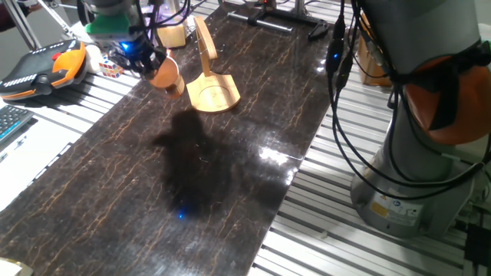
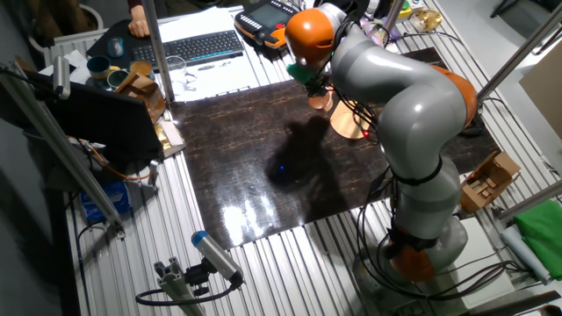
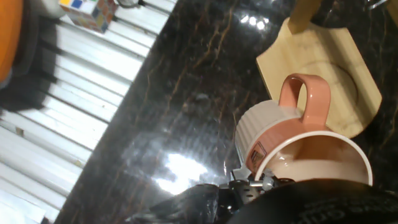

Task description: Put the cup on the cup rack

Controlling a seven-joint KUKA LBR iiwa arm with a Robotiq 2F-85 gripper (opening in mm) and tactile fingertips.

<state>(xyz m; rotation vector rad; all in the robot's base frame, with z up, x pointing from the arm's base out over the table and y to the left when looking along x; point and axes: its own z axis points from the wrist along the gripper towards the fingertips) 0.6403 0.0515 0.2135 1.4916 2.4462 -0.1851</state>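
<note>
The cup (image 1: 166,76) is salmon-pink with a pale ribbed band and a loop handle. It hangs tilted in my gripper (image 1: 146,60) well above the dark mat, left of the cup rack (image 1: 212,93). In the hand view the cup (image 3: 292,134) fills the lower right, its handle pointing at the rack's tan base (image 3: 323,62) with its round recess. My gripper (image 3: 249,185) is shut on the cup's rim. The rack's curved post (image 1: 203,44) stands upright behind the base. In the other fixed view the arm partly hides the cup (image 2: 321,100) and the rack (image 2: 351,127).
A Rubik's cube (image 1: 111,66) and an orange teach pendant (image 1: 46,67) lie left of the dark marbled mat (image 1: 207,176) on the slatted table. A keyboard (image 1: 11,123) is at the far left. A wooden block (image 1: 173,34) sits behind the rack. The robot base (image 1: 406,184) stands at the right.
</note>
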